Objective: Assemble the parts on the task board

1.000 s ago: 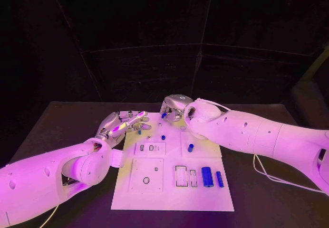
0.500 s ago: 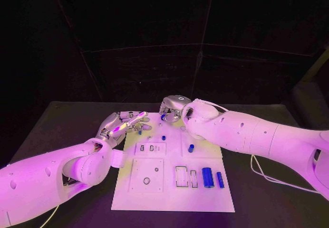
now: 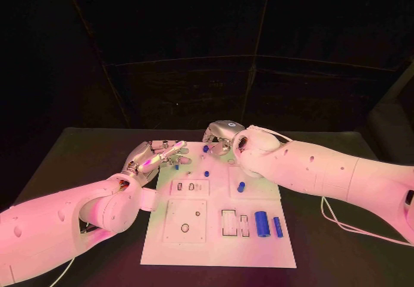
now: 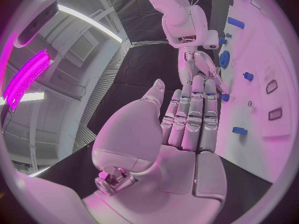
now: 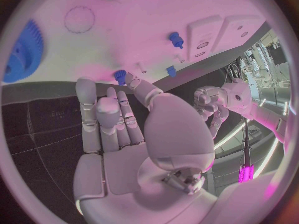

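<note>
Black table, white task board point(image 3: 216, 251): both hands hover at its far edge, left hand point(image 3: 155, 156) fingers loosely spread, right hand point(image 3: 221, 136) fingers curled, seemingly poised over a small blue peg point(image 5: 119, 74).

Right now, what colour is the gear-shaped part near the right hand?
Blue; the gear-shaped part shows best in the right wrist view.

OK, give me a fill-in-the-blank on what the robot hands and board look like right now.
1. The parts lying on the white board are coloured ____.
2. The left robot hand has its fingers apart and holds ____.
3. Both robot hands are at the board's ____ end, away from the robot.
4. The right robot hand is near a small blue part but is not ____ it.

Missing words: blue; nothing; far; holding
</note>
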